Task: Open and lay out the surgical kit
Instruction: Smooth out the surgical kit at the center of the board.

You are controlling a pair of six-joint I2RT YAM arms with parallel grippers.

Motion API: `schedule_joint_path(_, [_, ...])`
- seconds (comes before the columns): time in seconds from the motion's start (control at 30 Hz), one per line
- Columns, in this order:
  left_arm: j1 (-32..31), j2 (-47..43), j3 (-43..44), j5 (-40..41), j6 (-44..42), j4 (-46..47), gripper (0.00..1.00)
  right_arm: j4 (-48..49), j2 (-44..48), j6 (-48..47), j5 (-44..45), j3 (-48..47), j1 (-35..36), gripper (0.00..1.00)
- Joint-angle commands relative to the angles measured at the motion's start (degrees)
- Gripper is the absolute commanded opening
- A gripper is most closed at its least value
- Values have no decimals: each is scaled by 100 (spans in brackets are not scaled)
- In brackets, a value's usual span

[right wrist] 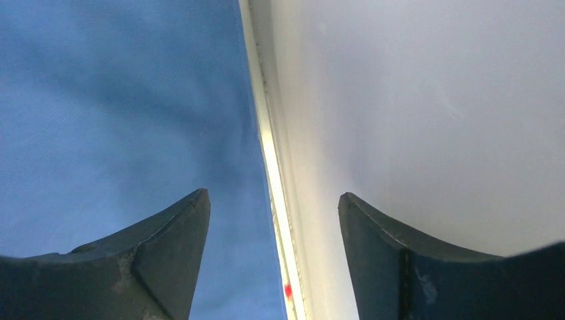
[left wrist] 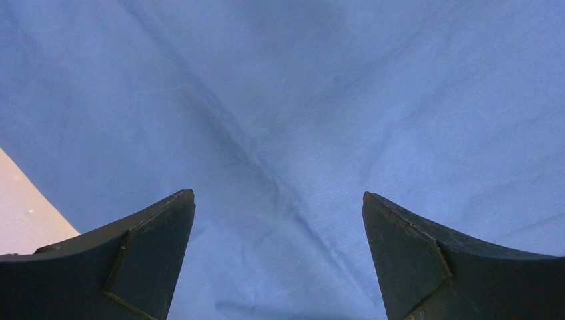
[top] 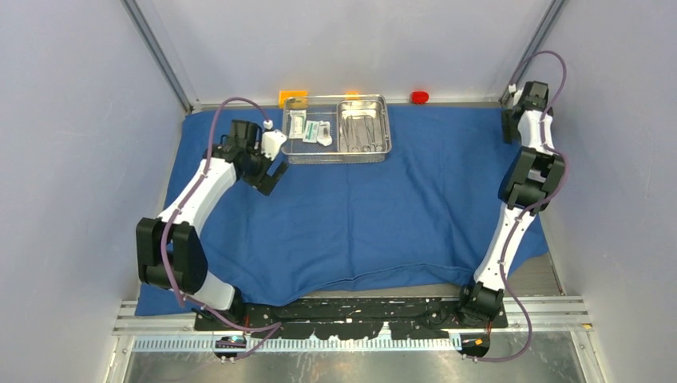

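Fingers (left wrist: 150, 260) of the left gripper (left wrist: 278, 200): spread wide, nothing between them, hovering over blue cloth (left wrist: 300, 100).
Fingers (right wrist: 150, 260) of the right gripper (right wrist: 273, 197): likewise parted and empty, straddling the cloth's edge, one over fabric, the other over the grey wall (right wrist: 433, 100).

Progress, done: the cloth (top: 359, 215) lies unfolded and mostly flat, so the unwrapping looks complete. The wire basket (top: 335, 159) stands uncovered just to the right of the left gripper (top: 273, 177) and well to the left of the right gripper (top: 508, 126).

Progress, left: nothing is laid out yet. The three white packets (top: 311, 129) and the steel tray (top: 343, 108) with its instruments (top: 361, 132) all sit inside the basket. Each probably has to be lifted out and set on the cloth nearer than the fingers.

Views: only the overhead camera shows the basket, its contents and both arms. The left wrist adds the fine creases under its fingers. The right wrist adds the pale strip (right wrist: 266, 133) between cloth and wall, with a red speck too small to identify.
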State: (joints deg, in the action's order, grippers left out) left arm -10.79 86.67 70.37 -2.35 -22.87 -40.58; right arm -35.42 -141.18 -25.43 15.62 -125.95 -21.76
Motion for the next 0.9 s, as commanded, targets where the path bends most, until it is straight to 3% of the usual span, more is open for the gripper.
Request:
schedule_joint_path(0.0, [141,-188,33,131,-287,-178,100,-136,1613,538,-794,372,-30,78])
schedule_joint_path(0.2, [661,-586,-381,-74,-489,-489,100,-606,3019,532,-2363,1806,-24,81])
schedule_joint_path(0.5, [894,-1672,-923,-1606,-1778,-1500,100,-2753,5257,-1156,-4351,4060,32,82])
schedule_joint_path(0.67, [500,-1751,-793,-2624,-2117,-2336,100,-3462,6639,-1986,-4181,5258,369,83])
schedule_joint_path(0.87, [-1187,-1827,-1152,-2284,-1947,-1962,100,-3251,7399,-1844,-2984,6265,458,83])
